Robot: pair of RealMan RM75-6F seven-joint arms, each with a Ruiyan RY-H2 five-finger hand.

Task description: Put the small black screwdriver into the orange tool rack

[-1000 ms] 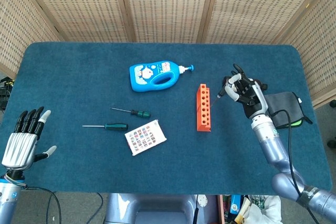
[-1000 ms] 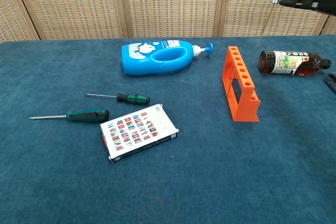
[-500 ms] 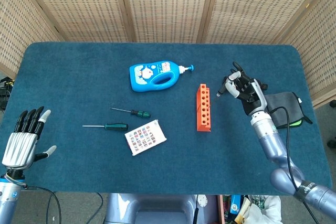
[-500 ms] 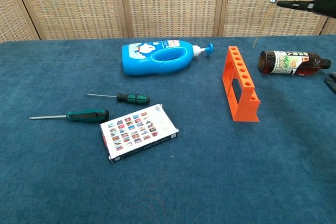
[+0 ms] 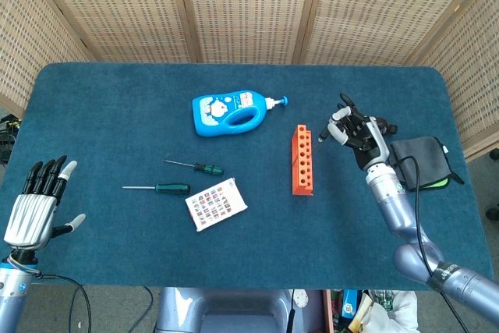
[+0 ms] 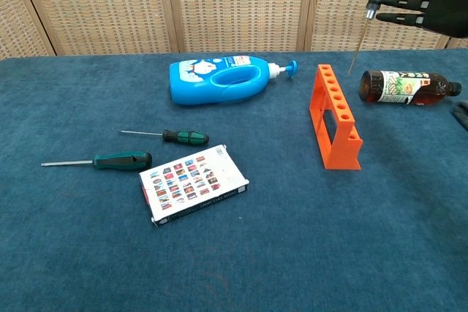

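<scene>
**Screwdriver edges in toward the rack**

The right hand point(image 5: 355, 132) has slid left since a second ago, carrying the small black screwdriver point(image 6: 363, 32) closer to the orange tool rack point(image 6: 335, 116). Its thumb and index finger pinch the black handle up at the top of the chest view, and the thin shaft hangs down with a slight tilt, tip in the air just beyond the rack's far end, not in any hole. The rack stands upright on the blue bench point(image 5: 117, 99), its row of holes facing up.

Behind the rack on the right, a brown bottle point(image 6: 406, 87) lies on its side. A blue pump bottle point(image 6: 228, 79) lies flat to the rack's left. Further left, two green-handled screwdrivers point(image 6: 164, 135) point(image 6: 99, 160) rest on the cloth, with a card pack point(image 6: 193, 183) just beside them.

Down at the near-left corner, the left hand point(image 5: 35, 207) holds nothing, fingers straight and spread.
</scene>
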